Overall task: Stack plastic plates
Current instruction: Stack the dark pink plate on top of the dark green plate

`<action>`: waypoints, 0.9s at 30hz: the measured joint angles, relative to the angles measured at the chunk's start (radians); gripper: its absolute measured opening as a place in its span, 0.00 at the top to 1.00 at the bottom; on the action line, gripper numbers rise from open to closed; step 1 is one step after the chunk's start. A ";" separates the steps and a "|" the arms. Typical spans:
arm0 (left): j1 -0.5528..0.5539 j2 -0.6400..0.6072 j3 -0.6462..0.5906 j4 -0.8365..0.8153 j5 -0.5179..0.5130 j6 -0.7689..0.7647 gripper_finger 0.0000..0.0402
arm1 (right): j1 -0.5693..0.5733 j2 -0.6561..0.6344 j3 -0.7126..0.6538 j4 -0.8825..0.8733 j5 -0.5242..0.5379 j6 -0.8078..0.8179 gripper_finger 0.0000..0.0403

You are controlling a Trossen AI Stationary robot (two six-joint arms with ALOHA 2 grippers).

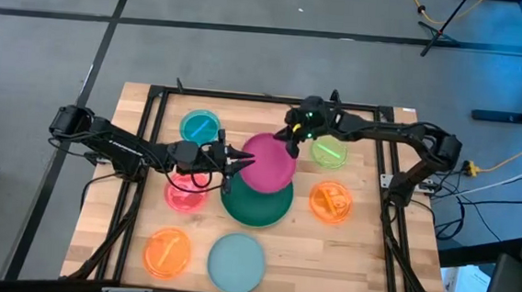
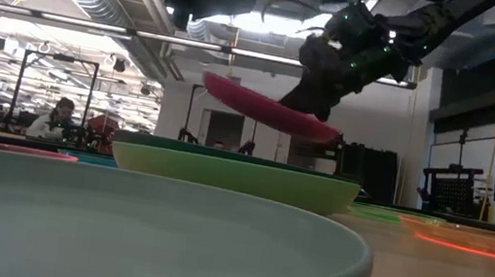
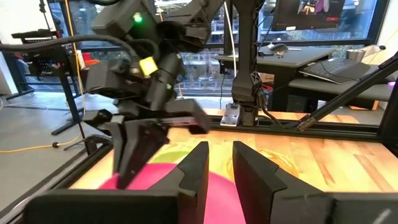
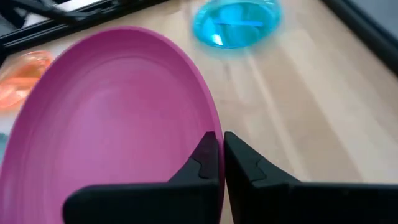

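The magenta plate [image 1: 269, 162] [image 2: 267, 108] is in the air over the dark green plate [image 1: 257, 201]. In the low view the dark green plate sits in a mint green one [image 2: 232, 177]. My right gripper [image 1: 290, 146] [image 4: 221, 155] is shut on the magenta plate's far-right rim. My left gripper [image 1: 240, 159] [image 3: 221, 165] is open, and its fingers stand just over the plate's left edge. On the wood lie the pale blue plate [image 1: 236, 262], the cyan [image 1: 200, 126], lime [image 1: 329, 152] and red-pink [image 1: 187, 193] plates, and two orange ones [image 1: 330, 203] [image 1: 167, 253]. My right gripper pinches the magenta plate's rim [image 4: 213, 127] between its two fingers, one on the plate's upper face and one on its underside. The fingers come slanting down from the table's far right. The plate is lifted clear and tilted, the held side lower [image 2: 327, 133].
A black frame rail [image 1: 151, 138] runs around the wooden tabletop. Small plates lie on both sides of the green stack. Bare wood shows along the near right corner [image 1: 363, 264]. A person sits in the room beyond the table [image 2: 59, 118].
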 joint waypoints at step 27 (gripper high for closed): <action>0.000 0.000 0.000 0.008 0.000 -0.002 0.84 | 0.191 0.155 -0.011 0.089 0.174 -0.026 1.00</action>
